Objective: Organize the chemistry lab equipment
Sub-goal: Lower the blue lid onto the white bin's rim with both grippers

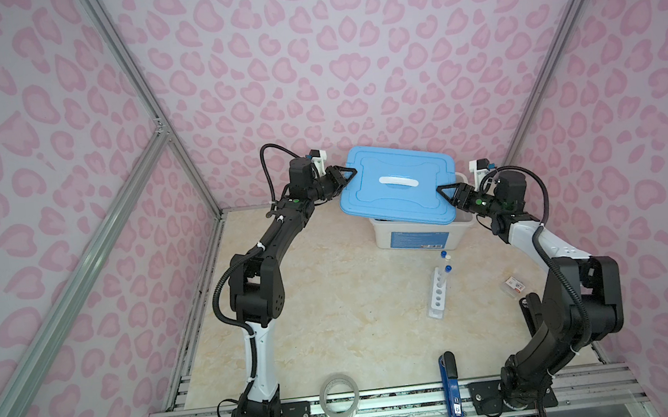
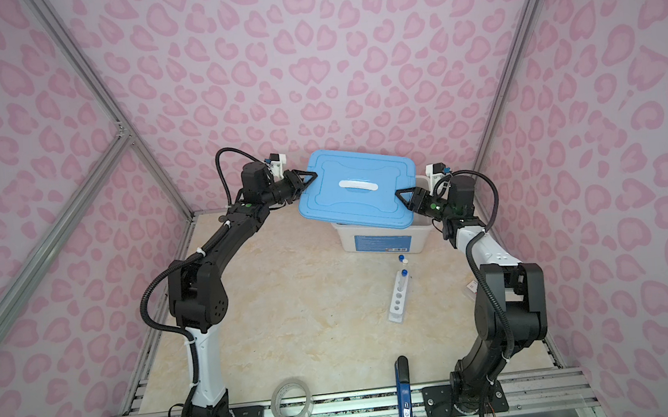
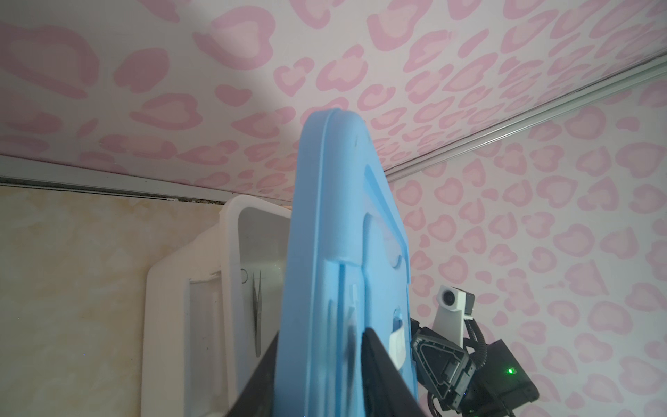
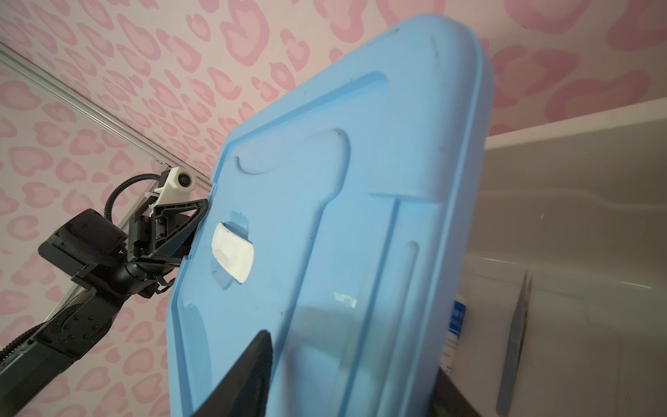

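Two black robot arms are holding a smooth, sky-blue plastic lid (image 1: 401, 186) in the air above an open white plastic bin (image 1: 419, 239) at the back of a marbled beige tabletop (image 1: 312, 303). The left gripper (image 1: 347, 173) is pinching the lid's left short edge and the right gripper (image 1: 444, 190) is pinching its right short edge. Each has one finger above the lid and one below. The lid is a rounded rectangle with moulded ridges and a white strap handle. Its long axis is running from gripper to gripper, skewed against the bin.

In both top views, a narrow white five-hole rack (image 1: 438, 295) is lying in front of the bin, its long axis pointing from the near side toward the bin. A thin clear test tube (image 1: 443, 280) with a blue cap is standing near the rack's far end. Blue and white caps are showing just beyond it, too small to place.

Inside the bin, slim metal tweezers (image 3: 257, 310) are lying flat alongside a wall. A small white bottle (image 4: 455, 325) with a blue label is peeking out from behind the lid.
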